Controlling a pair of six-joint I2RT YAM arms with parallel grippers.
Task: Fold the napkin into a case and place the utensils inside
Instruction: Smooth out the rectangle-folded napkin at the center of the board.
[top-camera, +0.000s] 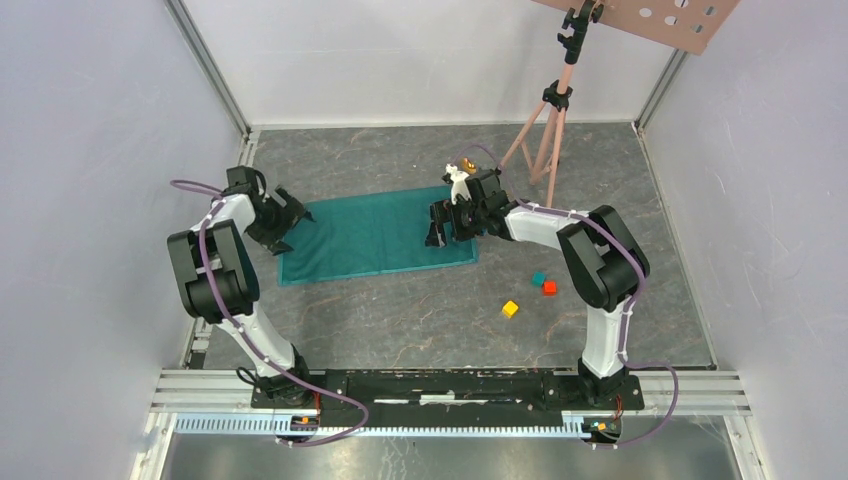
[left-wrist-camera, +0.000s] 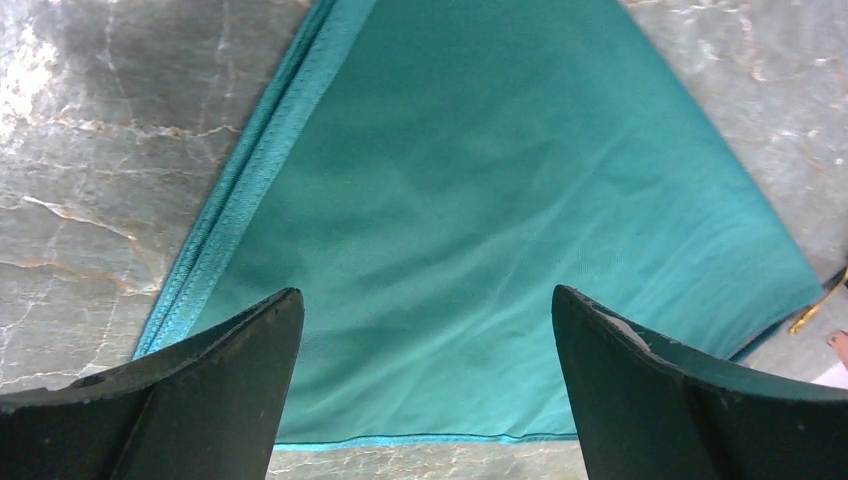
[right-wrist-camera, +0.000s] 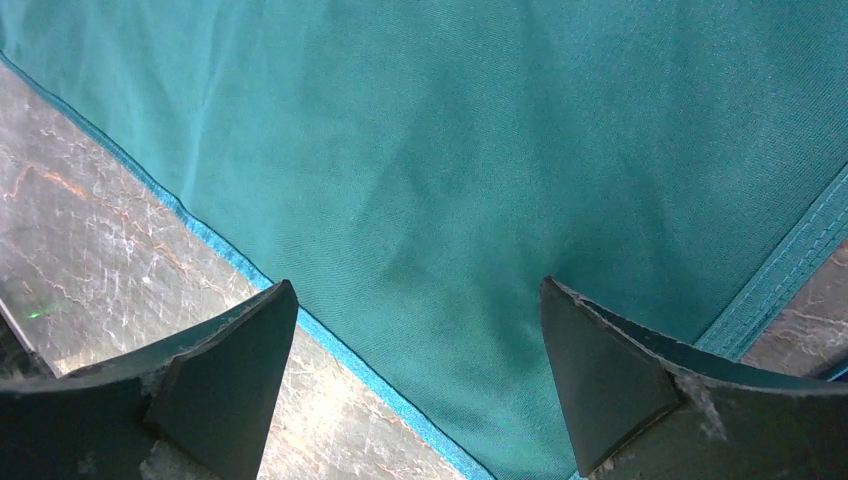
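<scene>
Nearest the arms' bases, the grey marbled surface (top-camera: 400, 330) carries three small cubes off to the right. The yellow cube (top-camera: 510, 309) lies closest. The red cube (top-camera: 549, 288) and the teal cube (top-camera: 538, 279) sit just beside each other a little farther back. All three are well apart from the cloth.

Beyond them, in the middle of the surface, lies the napkin (top-camera: 370, 238). It is a teal-green cloth spread flat as a rectangle, with its long side running left to right and skewed slightly. Its face is smooth, with only faint soft ripples and a fine weave. In the left wrist view two lighter stitched hems run stacked one on the other along one side, so the cloth is lying doubled. The right wrist view shows a thin bright border along the near edge and a stitched hem at the right.

The left fingers (left-wrist-camera: 215, 390) stand spread wide apart over the napkin's left short end and hold nothing; the cloth shows between them. The right fingers (right-wrist-camera: 200, 390) are likewise spread wide over the right end, by the near edge, also holding nothing. Whether either pair's tips touch the fabric cannot be told.

Farthest back, at the right rear, stands a pinkish tripod (top-camera: 548, 135) carrying a perforated board (top-camera: 650, 18) at the top.
</scene>
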